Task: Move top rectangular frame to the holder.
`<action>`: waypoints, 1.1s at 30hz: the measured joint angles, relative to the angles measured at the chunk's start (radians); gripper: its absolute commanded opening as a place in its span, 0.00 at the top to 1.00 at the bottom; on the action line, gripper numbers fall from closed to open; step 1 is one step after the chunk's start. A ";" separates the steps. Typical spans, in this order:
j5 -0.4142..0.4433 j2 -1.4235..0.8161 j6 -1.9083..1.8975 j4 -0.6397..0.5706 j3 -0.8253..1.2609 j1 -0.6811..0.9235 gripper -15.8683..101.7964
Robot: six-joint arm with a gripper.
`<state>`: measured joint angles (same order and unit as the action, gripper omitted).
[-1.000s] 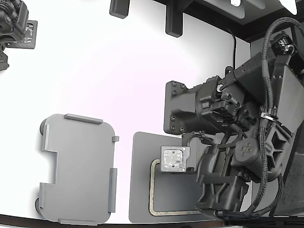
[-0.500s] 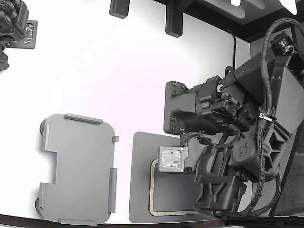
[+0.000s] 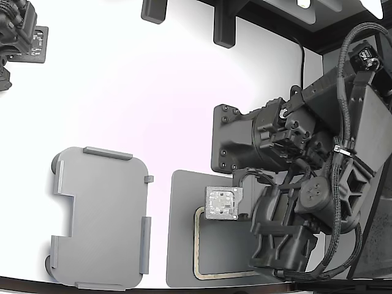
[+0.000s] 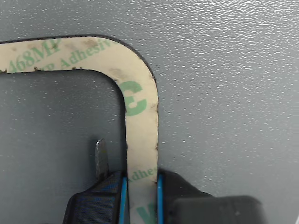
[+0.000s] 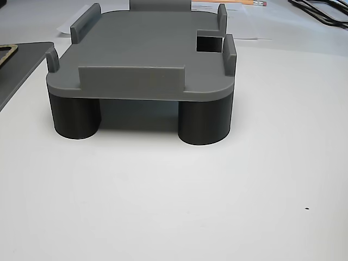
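Frame [image 4: 140, 116] lay flat on the dark mat [image 3: 180, 245], one side pinched between the gripper's [image 4: 141, 186] closed jaws. Holder [image 3: 101, 217] sat well apart at the exterior view's left, holding nothing.

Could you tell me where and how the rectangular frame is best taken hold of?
Grip the frame on a straight side strip near its rounded corner, from above, one finger inside the opening and one outside: it is thin and lies flat on the mat. The gripper already straddles that strip.
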<state>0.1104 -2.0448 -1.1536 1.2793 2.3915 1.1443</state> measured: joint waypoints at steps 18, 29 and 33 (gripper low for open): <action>0.061 0.023 -0.348 0.222 -0.356 -0.049 0.96; 0.199 0.218 -0.884 0.365 -0.684 -0.255 0.96; 0.190 0.347 -0.996 0.365 -0.842 -0.362 0.96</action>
<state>0.3007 -1.6981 -2.1491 1.6444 1.5493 0.7823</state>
